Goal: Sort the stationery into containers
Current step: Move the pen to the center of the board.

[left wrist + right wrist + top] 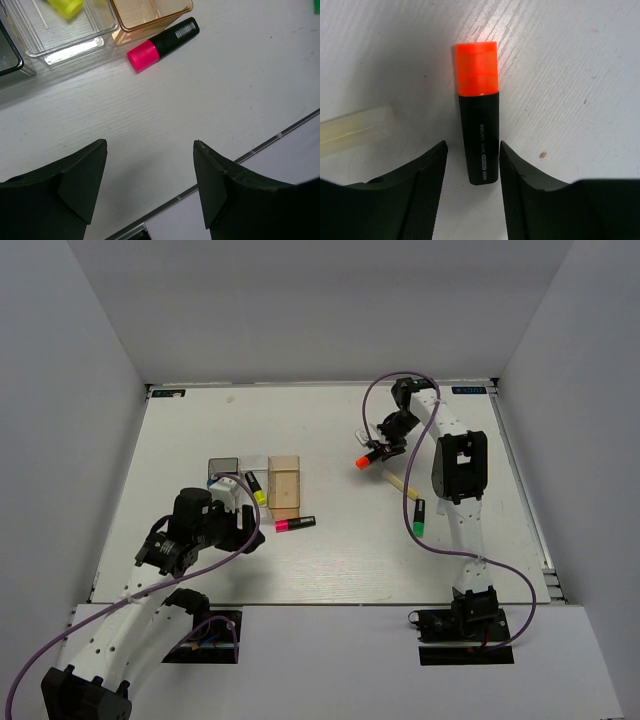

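Observation:
The orange-capped highlighter lies on the table, its black end between the open jaws of my right gripper, with a gap on the left side. In the top view this highlighter is just left of the right gripper. A pink-capped highlighter lies in front of the tan bin. My left gripper is open and empty, close to the pink highlighter. A yellow-capped highlighter lies in the clear bin. The dark grey bin stands leftmost.
A pale yellow stick and a green-capped highlighter lie near the right arm. The stick also shows in the right wrist view. Something small and blue sits by the dark grey bin. The table's front edge is near the left gripper.

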Action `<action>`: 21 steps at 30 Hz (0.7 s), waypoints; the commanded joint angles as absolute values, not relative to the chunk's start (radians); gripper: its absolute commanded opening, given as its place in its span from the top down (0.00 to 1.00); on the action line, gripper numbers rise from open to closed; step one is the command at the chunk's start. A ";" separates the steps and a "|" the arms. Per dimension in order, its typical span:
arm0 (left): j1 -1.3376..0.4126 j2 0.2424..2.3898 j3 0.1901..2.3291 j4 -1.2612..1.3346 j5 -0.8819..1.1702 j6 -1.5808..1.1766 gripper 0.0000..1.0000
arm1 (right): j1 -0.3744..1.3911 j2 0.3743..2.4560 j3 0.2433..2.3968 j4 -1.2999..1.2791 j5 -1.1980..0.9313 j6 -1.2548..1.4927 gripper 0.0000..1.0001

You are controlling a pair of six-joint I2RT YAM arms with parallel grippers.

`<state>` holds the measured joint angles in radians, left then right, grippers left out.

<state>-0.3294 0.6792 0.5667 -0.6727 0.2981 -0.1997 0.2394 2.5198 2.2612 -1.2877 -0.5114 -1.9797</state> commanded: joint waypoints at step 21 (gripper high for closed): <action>-0.327 0.663 0.558 -0.655 0.311 -0.198 0.19 | 0.291 2.520 2.089 -1.473 -0.491 -1.792 0.48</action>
